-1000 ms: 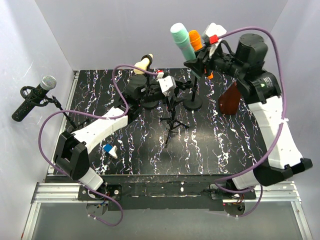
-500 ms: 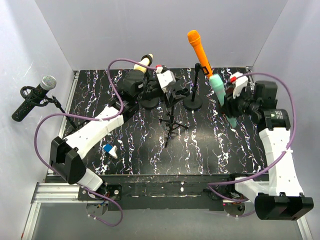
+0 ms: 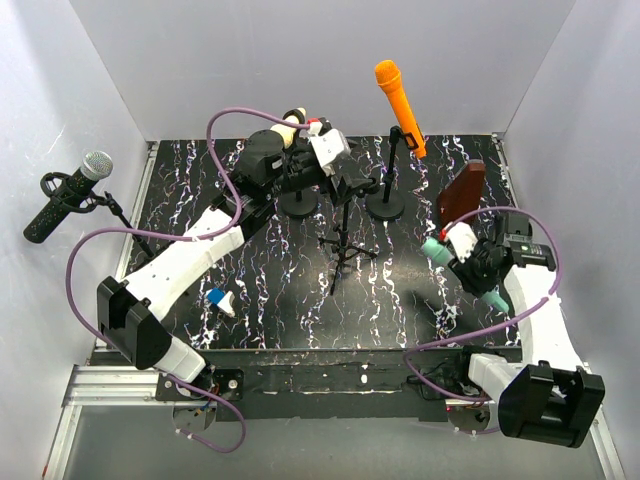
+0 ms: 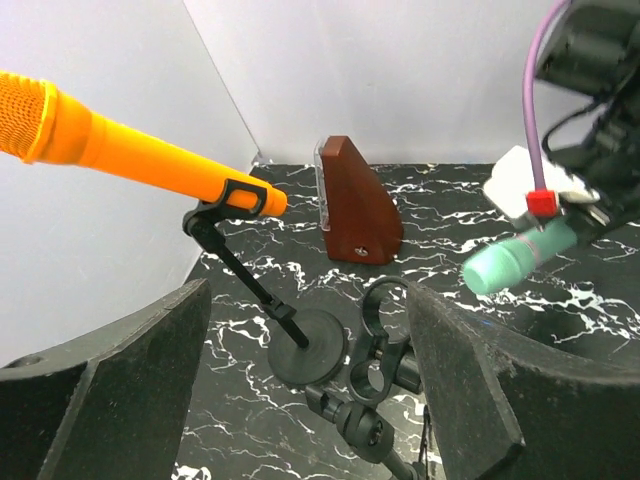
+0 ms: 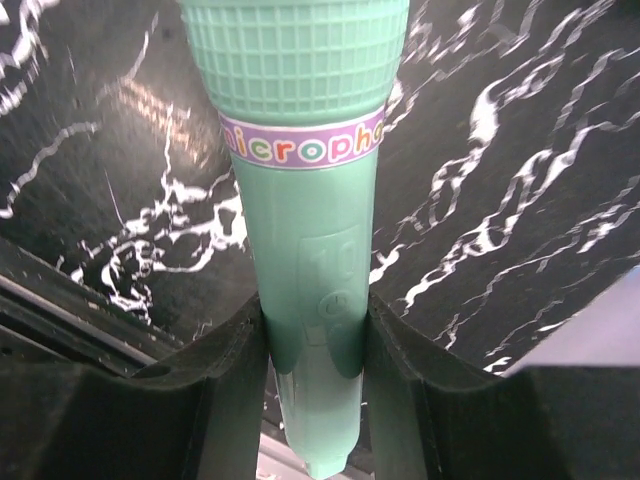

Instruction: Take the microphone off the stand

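Label [image 5: 300,140] on green microphone [image 5: 305,280], wrist-only

so it's a black marble-look table [image 3: 400,300] with a round stand base [image 3: 385,207] and a second round base [image 3: 298,207] at the back, a tripod stand [image 3: 343,255] just in front, a brown wedge block [image 3: 461,190] off right, and a blue-and-white bit [image 3: 220,299] front-left.

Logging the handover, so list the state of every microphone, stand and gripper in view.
green microphone, off any stand, clamped in the right gripper.
right gripper, shut on the green microphone.
left gripper, open, empty.
orange microphone, mounted, tilted.
grey-headed microphone, mounted, tilted.
tripod stand, clip empty.
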{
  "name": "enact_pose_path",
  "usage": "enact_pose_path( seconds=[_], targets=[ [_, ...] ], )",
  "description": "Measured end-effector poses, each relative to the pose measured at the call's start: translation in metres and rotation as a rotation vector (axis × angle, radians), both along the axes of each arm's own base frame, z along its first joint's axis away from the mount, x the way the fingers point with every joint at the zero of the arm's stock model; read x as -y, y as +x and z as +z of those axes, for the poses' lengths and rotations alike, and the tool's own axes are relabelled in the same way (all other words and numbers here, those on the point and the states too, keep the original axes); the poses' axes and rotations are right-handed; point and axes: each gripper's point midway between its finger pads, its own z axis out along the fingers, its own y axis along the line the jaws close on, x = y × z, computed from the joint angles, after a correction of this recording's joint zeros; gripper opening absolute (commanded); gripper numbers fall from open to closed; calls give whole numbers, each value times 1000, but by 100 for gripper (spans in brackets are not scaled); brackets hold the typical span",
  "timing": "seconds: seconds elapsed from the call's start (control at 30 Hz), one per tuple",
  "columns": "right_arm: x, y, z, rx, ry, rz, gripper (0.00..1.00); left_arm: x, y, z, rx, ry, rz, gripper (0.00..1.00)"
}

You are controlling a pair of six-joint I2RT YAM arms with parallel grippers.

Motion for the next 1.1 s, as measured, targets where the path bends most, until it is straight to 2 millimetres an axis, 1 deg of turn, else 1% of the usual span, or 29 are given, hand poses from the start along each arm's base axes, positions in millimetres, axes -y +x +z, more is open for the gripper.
enact_pose_path(
  seconds=[0.1, 0.27, 0.37, 0.43, 0.53, 0.6, 0.63, 0.67, 0.73, 0.77, 0.8, 0.9, 0.93, 1.0, 1.03, 1.07, 1.1],
  targets=[
    [10, -18, -29, -83, -61, 27, 1, 0, 0, 6, 9, -8, 0, 79],
    [21, -43, -67, -170, -130, 81, 1, -1, -1, 8, -10, -4, 3, 80],
    [25, -53, -86, -202, -162, 109, 1, -2, -3, 14, -15, -5, 2, 80],
    [29, -58, -96, -226, -178, 108, 1, -2, -4, 19, -15, -7, -1, 80],
    [32, -58, -105, -281, -162, 36, 1, -3, -5, 24, -14, -11, -2, 80],
    [35, -54, -106, -334, -124, -56, 2, -3, -5, 24, -19, -10, -3, 80],
    [37, -50, -105, -347, -101, -115, 4, -3, -6, 22, -24, -7, -3, 80],
    [40, -44, -103, -347, -76, -179, 5, -3, -6, 21, -27, -5, -4, 80],
    [48, -31, -99, -318, -36, -302, 4, -3, -6, 20, -34, -2, -5, 80],
    [51, -28, -98, -308, -25, -346, 4, -3, -6, 20, -35, -1, -5, 80],
    [55, -26, -98, -297, -15, -393, 5, -3, -6, 19, -37, 0, -5, 80],
    [62, -29, -100, -304, 19, -517, 6, -3, -7, 17, -44, 6, -9, 80],
    [62, -30, -102, -307, 30, -544, 9, -3, -8, 17, -45, 8, -10, 80],
    [64, -33, -105, -319, 59, -606, 33, -3, -8, 16, -48, 11, -12, 81],
    [64, -36, -106, -330, 73, -632, 42, -3, -8, 15, -48, 13, -13, 80],
    [64, -36, -106, -332, 86, -657, 48, -3, -8, 15, -49, 14, -13, 80],
    [64, -36, -106, -331, 96, -677, 51, -3, -9, 14, -51, 16, -15, 81]
  ],
)
